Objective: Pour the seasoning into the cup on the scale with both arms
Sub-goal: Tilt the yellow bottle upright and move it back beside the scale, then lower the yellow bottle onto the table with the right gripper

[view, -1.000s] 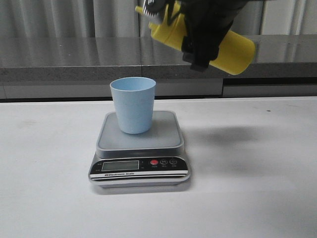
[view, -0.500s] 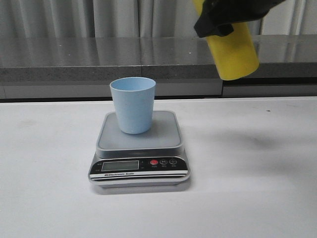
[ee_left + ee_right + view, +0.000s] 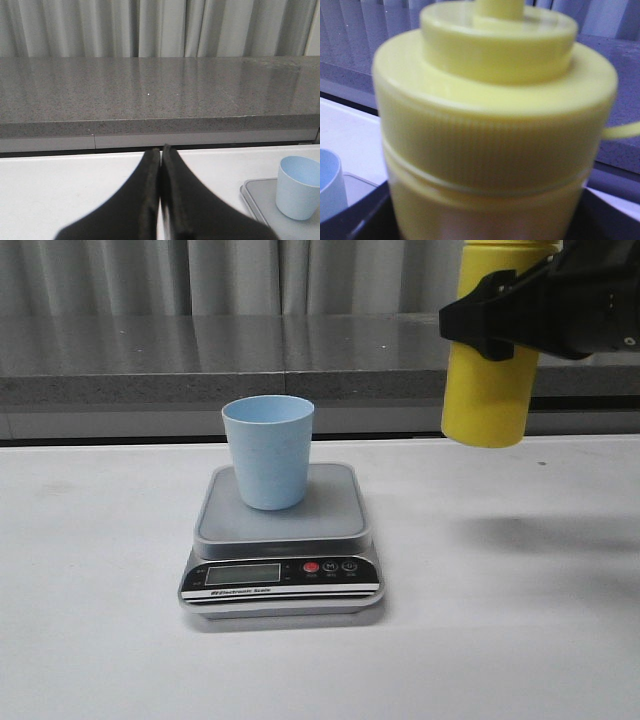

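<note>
— Yellow plastic fills the right wrist view: what is that?
— The seasoning bottle (image 3: 487,380), upright, clamped in the right tool (image 3: 530,315) high above the worktop (image 3: 520,640). Its ribbed collar and the stub of the nozzle show close up, blurred.
— What lies near that tool?
— Below it and off to its left side stands the pale blue cup (image 3: 268,451) on the silver-grey scale (image 3: 282,540), well apart from the bottle. Nothing stands between them.
— And the left tool (image 3: 161,200)?
— Its two black fingers (image 3: 142,200) press together, holding nothing. The cup and a corner of the scale's platform sit ahead of it and to one side.
— How does the right arm sit?
— It reaches in from the right edge, its black body crossing the bottle.
— The room?
— White worktop, a speckled grey stone ledge (image 3: 200,350) behind, pale pleated curtains (image 3: 150,275) above that.
</note>
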Available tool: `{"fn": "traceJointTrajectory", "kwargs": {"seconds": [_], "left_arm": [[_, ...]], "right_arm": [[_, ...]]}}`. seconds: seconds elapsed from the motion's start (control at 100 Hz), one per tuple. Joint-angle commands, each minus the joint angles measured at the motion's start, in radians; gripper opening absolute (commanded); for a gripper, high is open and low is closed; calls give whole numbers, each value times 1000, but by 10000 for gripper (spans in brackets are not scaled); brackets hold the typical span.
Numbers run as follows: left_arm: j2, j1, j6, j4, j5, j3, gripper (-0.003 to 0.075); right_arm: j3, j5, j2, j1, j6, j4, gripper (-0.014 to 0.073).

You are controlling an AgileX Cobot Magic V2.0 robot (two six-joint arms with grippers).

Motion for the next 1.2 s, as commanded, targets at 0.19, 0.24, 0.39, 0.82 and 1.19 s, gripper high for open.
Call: {"fn": "traceJointTrajectory", "kwargs": {"seconds": [0.19,0.24,0.39,0.82,1.19], "left_arm": [[8,1,-8,0,-84,-25,-20],[8,1,-8,0,-84,-25,-20],[8,1,-8,0,-84,-25,-20],[8,1,-8,0,-84,-25,-20],[8,1,-8,0,-84,-25,-20]], "right_arm": [[-11,-245,99,-8,-41,13,221],[-11,-264,125,-8,-46,13,221],[-11,-298,198,-8,-64,13,221],[-11,-338,319,-8,-108,17,227],[-10,-343,320,-8,-106,17,610]]}}
